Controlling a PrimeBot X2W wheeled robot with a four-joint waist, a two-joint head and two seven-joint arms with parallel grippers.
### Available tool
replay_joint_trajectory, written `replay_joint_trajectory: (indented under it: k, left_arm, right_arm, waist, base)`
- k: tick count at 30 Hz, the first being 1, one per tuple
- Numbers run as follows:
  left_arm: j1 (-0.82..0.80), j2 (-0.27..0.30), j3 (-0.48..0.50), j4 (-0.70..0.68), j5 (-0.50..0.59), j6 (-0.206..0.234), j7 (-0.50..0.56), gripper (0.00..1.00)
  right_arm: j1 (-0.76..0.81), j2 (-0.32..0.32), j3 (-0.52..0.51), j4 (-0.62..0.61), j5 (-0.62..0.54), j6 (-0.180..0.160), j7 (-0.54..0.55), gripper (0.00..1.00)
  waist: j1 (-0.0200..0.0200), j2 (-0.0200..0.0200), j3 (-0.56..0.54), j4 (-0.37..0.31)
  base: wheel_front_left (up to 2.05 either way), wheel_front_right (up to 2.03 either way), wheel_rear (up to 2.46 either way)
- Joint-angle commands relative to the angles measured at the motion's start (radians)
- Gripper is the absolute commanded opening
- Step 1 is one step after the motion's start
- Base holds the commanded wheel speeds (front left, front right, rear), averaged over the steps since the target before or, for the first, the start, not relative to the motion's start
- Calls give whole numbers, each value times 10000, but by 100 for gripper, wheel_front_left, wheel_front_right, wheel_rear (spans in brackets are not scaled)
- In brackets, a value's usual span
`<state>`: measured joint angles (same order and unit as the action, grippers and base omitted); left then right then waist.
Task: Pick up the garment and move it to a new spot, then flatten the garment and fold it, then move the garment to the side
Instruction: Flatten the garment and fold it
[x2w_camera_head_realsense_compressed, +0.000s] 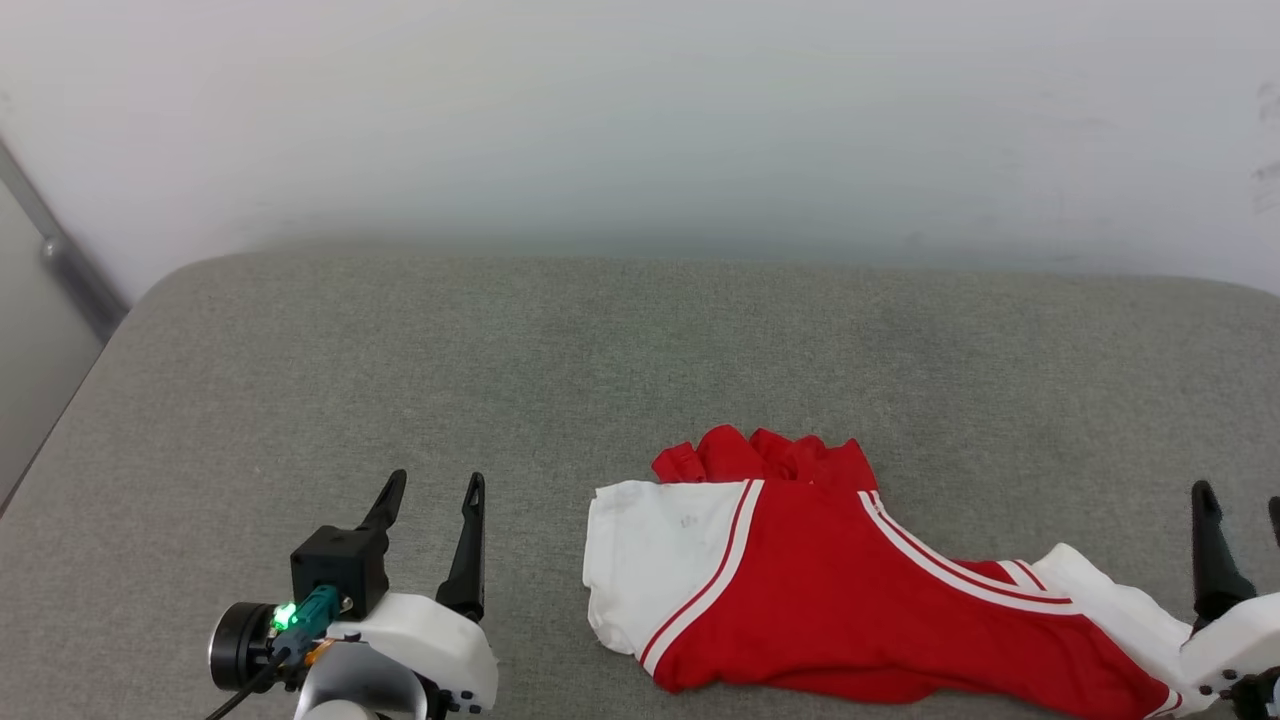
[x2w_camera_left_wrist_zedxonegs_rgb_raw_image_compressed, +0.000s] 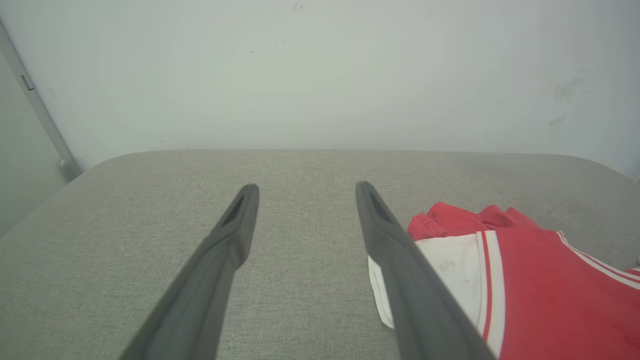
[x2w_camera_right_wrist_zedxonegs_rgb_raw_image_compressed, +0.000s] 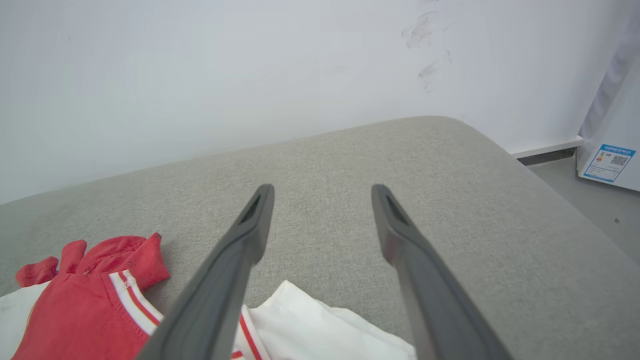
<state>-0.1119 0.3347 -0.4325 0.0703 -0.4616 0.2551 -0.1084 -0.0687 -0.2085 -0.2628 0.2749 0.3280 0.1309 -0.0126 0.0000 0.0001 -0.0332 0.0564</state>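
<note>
Shirt (x2w_camera_head_realsense_compressed: 850, 600) rumpled on our grey cushion (x2w_camera_head_realsense_compressed: 400, 350).
Our left gripper (x2w_camera_head_realsense_compressed: 436, 480) and right gripper (x2w_camera_right_wrist_zedxonegs_rgb_raw_image_compressed: 322, 190), flanking the shirt, both gape empty.

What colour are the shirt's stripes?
Red and white, on the garment; clearest in the head view.

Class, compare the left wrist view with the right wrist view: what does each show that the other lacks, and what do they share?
Left wrist view adds: the open left gripper and a metal rail slanting down the wall's left edge. Right wrist view adds: the open right gripper, a white box with a blue label, and the floor beside it. Shared: the garment lying on the grey cushion, with the pale wall behind.
</note>
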Motion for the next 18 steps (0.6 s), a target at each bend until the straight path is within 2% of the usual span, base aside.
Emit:
replay_joint_trajectory:
  k: [1,8,14,18]
  left_arm:
    - [63,39,25,29,-2,25,8,100]
    - [242,192,128,148,-101,150,64,100]
    - [335,319,295,407,-241,236,145,100]
    - [-151,456,174,593,-292,-43,472,100]
  right_arm:
    - [155,75,82,-115,-12,-3,-57,100]
    - [1316,632,1128,-2108,-527,-3,-20,100]
    - [2287,1102,1754,-3684,-1044,-3,309,100]
    - [2621,1289,1979,-4406,-1157,-3,521,100]
  waist:
    - [0,-1,-45,4]
    - [0,-1,-158,-143]
    - [0,-1,-238,-536]
    - [0,-1,-220,-869]
  base:
    - [0,0,0]
    - [0,0,0]
    - [0,0,0]
    - [0,0,0]
